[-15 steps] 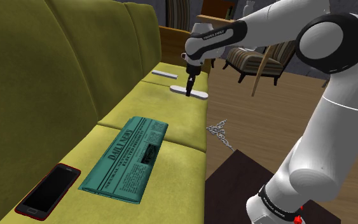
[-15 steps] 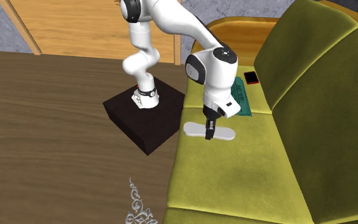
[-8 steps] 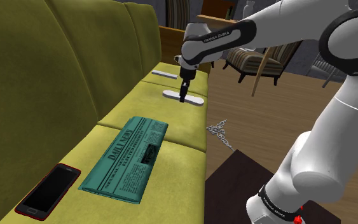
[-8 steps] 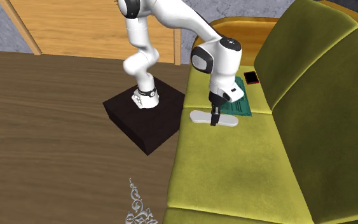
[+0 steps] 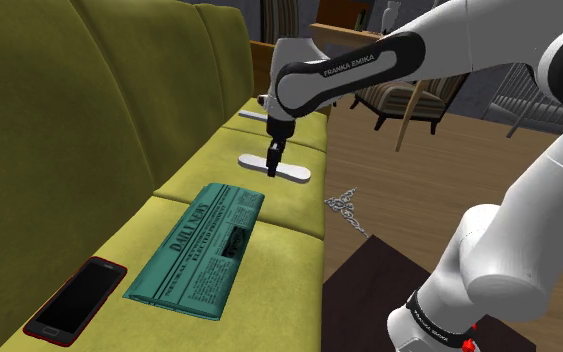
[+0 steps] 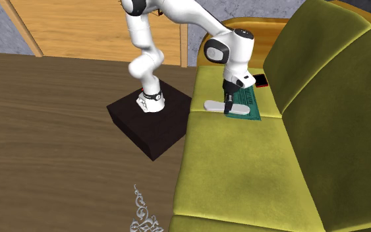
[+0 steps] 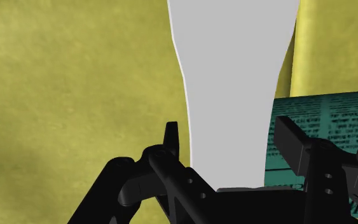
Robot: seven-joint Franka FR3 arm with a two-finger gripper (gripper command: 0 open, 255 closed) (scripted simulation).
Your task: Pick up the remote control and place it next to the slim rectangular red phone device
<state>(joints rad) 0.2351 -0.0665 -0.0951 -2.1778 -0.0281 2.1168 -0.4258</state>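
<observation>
Sliding along the seat since half a second ago, my black two-finger gripper (image 5: 272, 163) and the long, flat, pale grey remote control (image 5: 275, 168) are sitting closer to the folded teal newspaper (image 5: 202, 247) than they were, and in the second exterior view the remote control (image 6: 215, 105) is now reaching the newspaper's (image 6: 250, 109) edge, where before it was hanging short of it. I am squeezing the remote across its narrow waist: in the wrist view one finger is pressing each long side, and the grey body (image 7: 234, 83) is running straight out ahead of me from between them. I am pointing downward over the olive-yellow sofa (image 5: 119, 100), holding the remote level above the seat cushion; how far it is clearing the fabric I cannot tell. Beside my right-hand finger in the wrist view, a corner of the newspaper (image 7: 327, 124) with its black print is peeking in, with yellow cushion (image 7: 75, 83) spreading on the other side. The slim rectangular phone (image 5: 76, 300) with its red rim and black screen is lying flat at the shoulder view's lower left, just past the newspaper's near end, well apart from the remote. In the second exterior view that phone (image 6: 261, 80) is resting beyond the newspaper, behind my gripper (image 6: 228, 107). My white arm is arching up from the dark box stand (image 6: 147, 125) on the wooden floor (image 6: 58, 151).
</observation>
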